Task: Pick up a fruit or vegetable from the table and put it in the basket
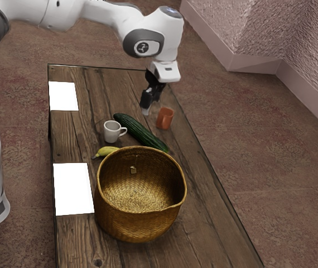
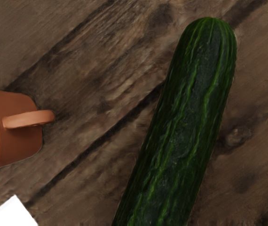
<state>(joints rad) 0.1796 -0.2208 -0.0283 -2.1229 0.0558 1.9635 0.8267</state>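
Gripper (image 1: 148,109) over the table (image 1: 209,218), pointing down, toward the far short edge in the exterior view; whether open or closed, cannot tell. Cucumber (image 1: 140,131) on the wood below it, off to the side facing the long edge by the arm's base. Orange mug (image 1: 164,119) near the gripper on its other side, close to the opposite long edge. Wrist view has the cucumber's rounded end and the mug's handle, bare wood between them. Cucumber lies aslant, one end toward the basket (image 1: 135,226). White mug (image 1: 112,132) just beside it, nearer the base-side edge. Then a banana (image 1: 106,151), close by the basket's rim, partly hidden by it. Basket upright, mouth up, well apart from the gripper. Two white patches along the base-side edge: one (image 1: 63,96) near the far corner, one (image 1: 73,188) beside the basket.
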